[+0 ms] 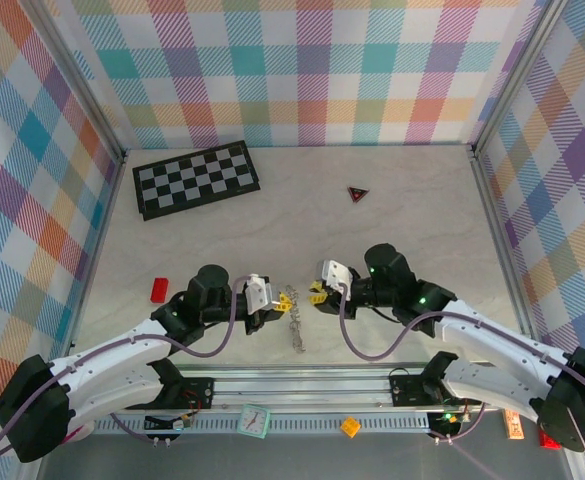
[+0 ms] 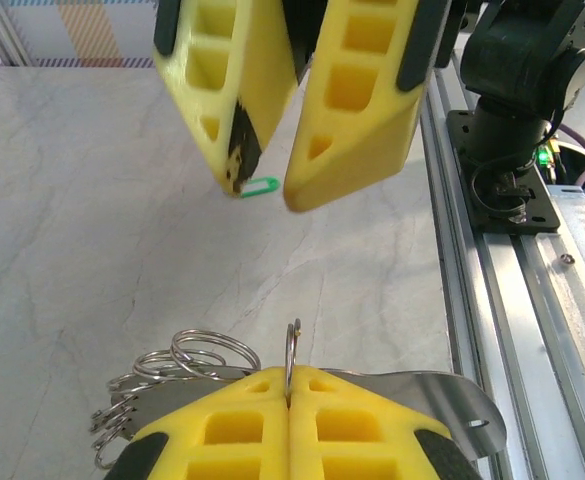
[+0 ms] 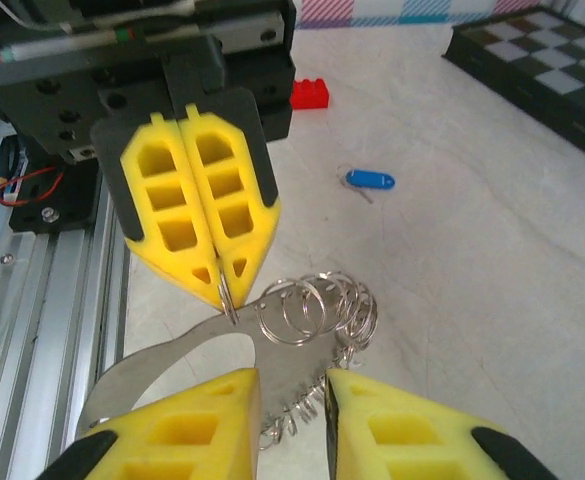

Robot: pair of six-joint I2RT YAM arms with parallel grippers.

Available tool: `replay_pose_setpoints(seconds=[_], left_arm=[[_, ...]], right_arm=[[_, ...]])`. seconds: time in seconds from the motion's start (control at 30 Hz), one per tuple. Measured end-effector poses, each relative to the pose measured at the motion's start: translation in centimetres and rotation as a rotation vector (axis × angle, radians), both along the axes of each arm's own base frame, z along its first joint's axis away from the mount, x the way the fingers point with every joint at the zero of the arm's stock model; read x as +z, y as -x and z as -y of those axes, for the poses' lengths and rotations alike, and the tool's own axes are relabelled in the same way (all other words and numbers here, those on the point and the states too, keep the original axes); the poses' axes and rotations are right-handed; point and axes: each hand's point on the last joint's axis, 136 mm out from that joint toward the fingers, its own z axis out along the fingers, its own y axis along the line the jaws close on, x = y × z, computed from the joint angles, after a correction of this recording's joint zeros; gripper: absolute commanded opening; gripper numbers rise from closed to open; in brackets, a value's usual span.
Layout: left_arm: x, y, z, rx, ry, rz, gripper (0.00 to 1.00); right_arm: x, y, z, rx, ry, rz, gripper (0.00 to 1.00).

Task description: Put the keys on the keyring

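Red brick (image 1: pixel 159 289) sat well left of the keyring (image 1: pixel 296 325). The left arm lay across the table (image 1: pixel 422 220) between them and hid that stretch from above.

Checkerboard (image 1: pixel 196 178) lay left of and far beyond the keyring, near the back wall, well apart.

Blue key (image 3: pixel 370 180) lay flat on the table left of the keyring, off toward the checkerboard side and apart from it.

Left gripper (image 1: pixel 276 303) sat at the keyring's left side, fingers pressed together and clamped on a thin wire loop standing upright out of the keyring. In the right wrist view those fingers covered the top of that loop.

Keyring itself was a flat silvery band with a bunch of small wire rings and a beaded edge, between the two grippers.

Right gripper (image 1: pixel 319 296) sat just right of the keyring, tips aimed at it, fingers apart. From its own camera they blocked the near part of the band, and the beaded edge showed through the gap.

Green key (image 2: pixel 260 186) showed just beside one right fingertip, on the far side from the keyring. Couldn't tell if it touched the finger or lay on the table.

Dark triangle with a red mark (image 1: pixel 358 194) lay right of and beyond the keyring, well apart.

Orange brick (image 1: pixel 350 426) sat right of and nearer than the keyring, past the rail (image 1: pixel 302 385).
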Motion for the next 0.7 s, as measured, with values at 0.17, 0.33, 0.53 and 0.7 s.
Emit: replay_pose_setpoints(seconds=[0.17,0.33,0.53,0.7], left_arm=[[-0.1,0.2,0.1,-0.018,-0.002,0.002,0.0],[-0.5,0.2,0.2,-0.023,-0.012,-0.001,0.0],[-0.4,0.2,0.3,-0.037,-0.019,0.03,0.0],[-0.4,0.9,0.6,-0.081,-0.03,0.097,0.0]], right_arm=[[-1.9,0.3,-0.8,0.037,0.04,-0.059,0.1],[-2.9,0.6,-1.6,0.071,0.051,-0.089,0.1],[-2.8,-0.7,-2.4,0.045,0.029,-0.062,0.15],[-2.2,-2.2,-2.7,-0.019,0.009,-0.021,0.17]])
